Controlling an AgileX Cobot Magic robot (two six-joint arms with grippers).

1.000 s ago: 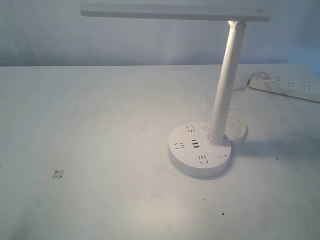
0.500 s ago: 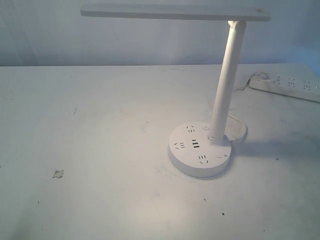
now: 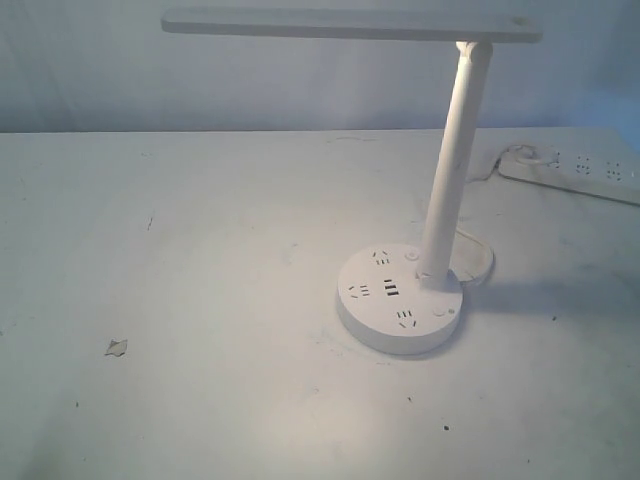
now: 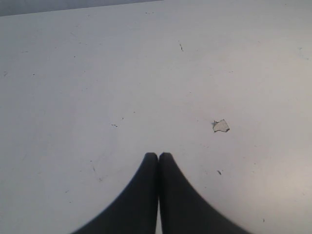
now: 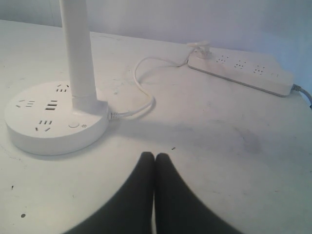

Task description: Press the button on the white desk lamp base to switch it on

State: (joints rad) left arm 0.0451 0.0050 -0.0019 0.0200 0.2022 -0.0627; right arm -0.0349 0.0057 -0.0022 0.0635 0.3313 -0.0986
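As left pincer (image 4: 158, 157) and right pincer (image 5: 154, 157) sat closed, small round white plastic button (image 5: 73, 124) on rigid white disc lamp base (image 5: 53, 141) likely needed light tip-press.

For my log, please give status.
Left gripper shut, right gripper shut, both empty. Button on lamp base untouched. Cable beside base, not blocking.

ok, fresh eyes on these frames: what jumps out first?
In the exterior view, the white desk lamp base stands right of centre on the table, its slim pole carrying a flat bar head out over the tabletop. A long white power strip lies at the far right, the lamp's cord running to it. Both dark grippers are shut: the left gripper above the table, the right gripper short of the base.
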